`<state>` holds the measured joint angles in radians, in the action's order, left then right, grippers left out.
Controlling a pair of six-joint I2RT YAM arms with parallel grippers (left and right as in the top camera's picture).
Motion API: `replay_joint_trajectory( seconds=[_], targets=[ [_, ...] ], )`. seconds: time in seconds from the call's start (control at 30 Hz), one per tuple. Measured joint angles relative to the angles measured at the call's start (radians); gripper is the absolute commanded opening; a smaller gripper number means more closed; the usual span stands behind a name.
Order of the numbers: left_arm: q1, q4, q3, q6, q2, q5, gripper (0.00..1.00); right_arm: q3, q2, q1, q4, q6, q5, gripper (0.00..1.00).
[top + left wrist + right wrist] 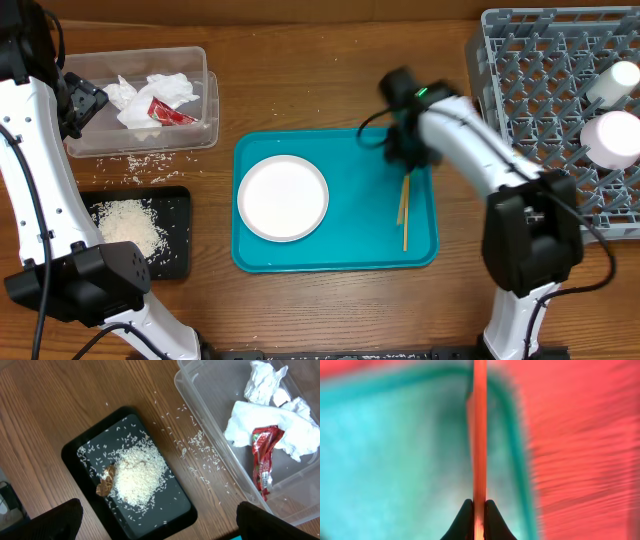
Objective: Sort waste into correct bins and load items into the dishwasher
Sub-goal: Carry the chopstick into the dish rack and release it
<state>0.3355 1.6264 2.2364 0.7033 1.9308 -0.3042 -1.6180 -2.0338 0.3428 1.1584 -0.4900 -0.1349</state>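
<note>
Chopsticks lie on the right part of a teal tray, running near to far just inside its right rim. The right jaws are together and clamped on their far end; the right wrist view is blurred, so whether one stick or both sits in the grip cannot be told. The right arm reaches in from the near right, crossing the strip of bare tabletop between the tray's right edge and the dish rack. The rack sits far right, with a cup and a bowl at its right side and open grid on its left.

A plate rests on the tray's left half, well apart from the chopsticks.

The left jaws stand wide apart, holding nothing, above the left side. Below them a clear tub holds tissue and a red wrapper. Just nearer, a black tray carries rice with a brown scrap touching the heap. Loose grains dot the gap between tub and black tray.
</note>
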Motion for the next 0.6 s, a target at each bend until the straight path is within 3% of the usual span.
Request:
replay_joint_trajectory(
  seconds=[0.13,0.33,0.6],
  targets=[
    [0.000,0.000,0.000,0.000,0.000,0.000,1.00,-0.194,0.000,-0.160,0.091,0.227,0.091,0.04],
    [0.000,0.000,0.000,0.000,0.000,0.000,1.00,-0.309,0.000,-0.361,0.091,0.517,0.190,0.04],
    [0.000,0.000,0.000,0.000,0.000,0.000,1.00,-0.311,0.000,-0.531,-0.037,0.669,0.216,0.04]
  ],
)
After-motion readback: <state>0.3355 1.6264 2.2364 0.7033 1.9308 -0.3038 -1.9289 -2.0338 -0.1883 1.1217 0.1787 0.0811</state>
